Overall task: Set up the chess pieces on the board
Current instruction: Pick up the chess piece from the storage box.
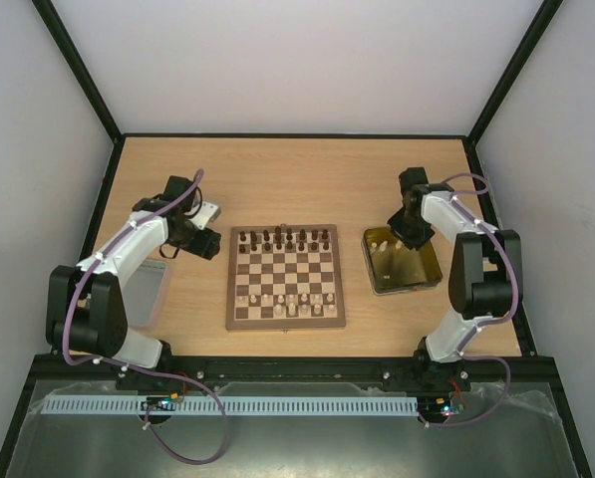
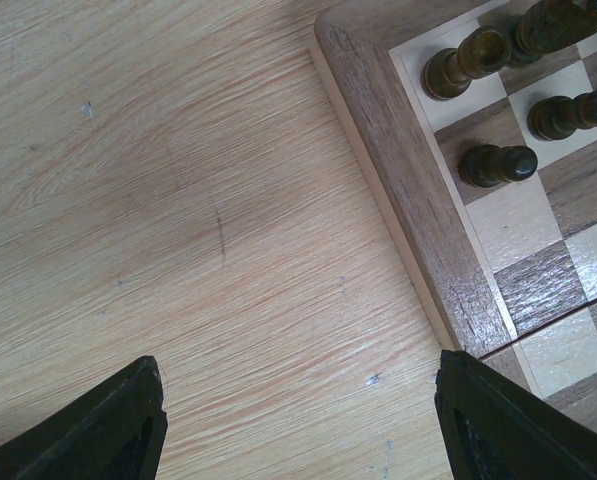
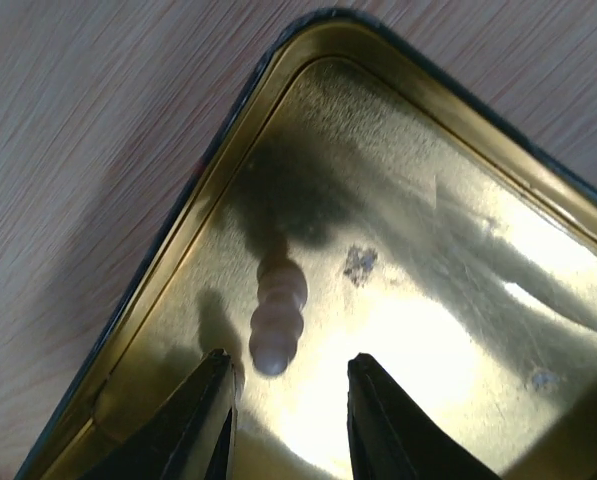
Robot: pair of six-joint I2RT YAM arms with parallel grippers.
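Yellow metal shines under my right fingers (image 1: pixel 402 242). They hang low inside the tray (image 3: pixel 408 200), near one of its corners, and are parted with a narrow gap. One of the few cream pieces there lies on its side on the tray floor, its end just at the mouth of that gap. It is not clamped, though the glare is strong and I cannot tell whether one fingertip brushes it.

My left fingers (image 1: pixel 212 244) are spread wide and hold nothing. They hover over the bare wooden desk (image 1: pixel 277 179), just beside the far left corner of the board (image 1: pixel 285 274).

The board lies flat in the middle of the desk, between my two arms, with the tray to its right and apart from it. The dark pieces (image 1: pixel 282 239) stand upright along its far rows, and my left wrist view shows a few of them close to that corner. The cream pieces (image 1: pixel 287 302) stand on the near rows, less evenly. A grey translucent lid (image 1: pixel 155 289) rests on the desk left of the board, beside my left arm.
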